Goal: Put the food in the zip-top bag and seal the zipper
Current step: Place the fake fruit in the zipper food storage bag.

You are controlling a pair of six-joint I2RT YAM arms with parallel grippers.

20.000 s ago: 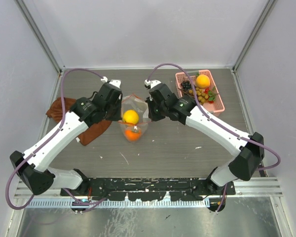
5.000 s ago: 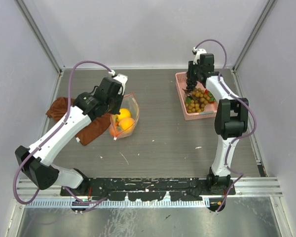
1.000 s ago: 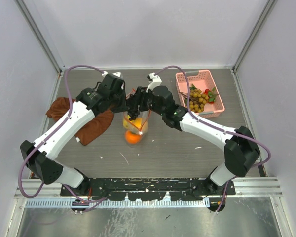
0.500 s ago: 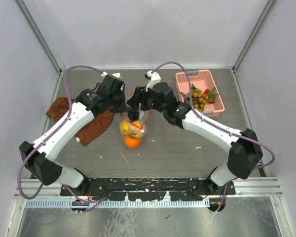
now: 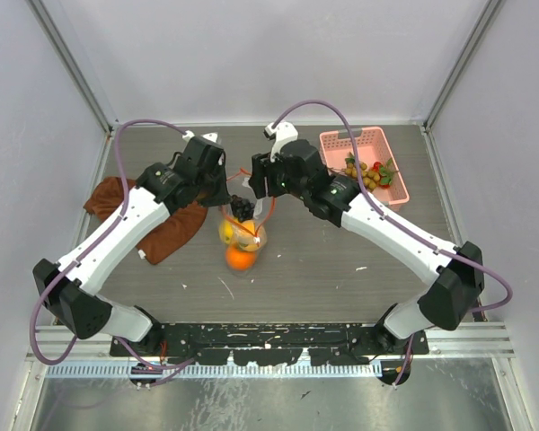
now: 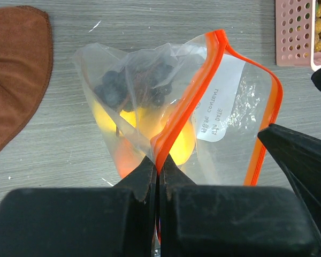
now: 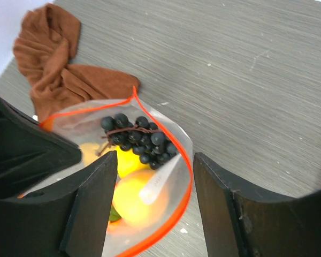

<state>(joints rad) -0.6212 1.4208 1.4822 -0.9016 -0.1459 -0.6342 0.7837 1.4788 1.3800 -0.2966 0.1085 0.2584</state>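
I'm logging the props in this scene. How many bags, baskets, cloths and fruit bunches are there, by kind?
zip-top bag: 1
pink basket: 1
brown cloth: 1
fruit bunches: 2 (dark grapes in the bag, tan berries in the basket)
Total: 5

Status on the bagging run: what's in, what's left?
Done: dark grapes, a yellow fruit and an orange fruit sit inside the zip-top bag. In hand: the left gripper has its fingers shut on the zipper edge, holding the mouth open; the right gripper hangs open and empty above it. Left: the berry bunch lies in the pink basket, then the zipper needs sealing.
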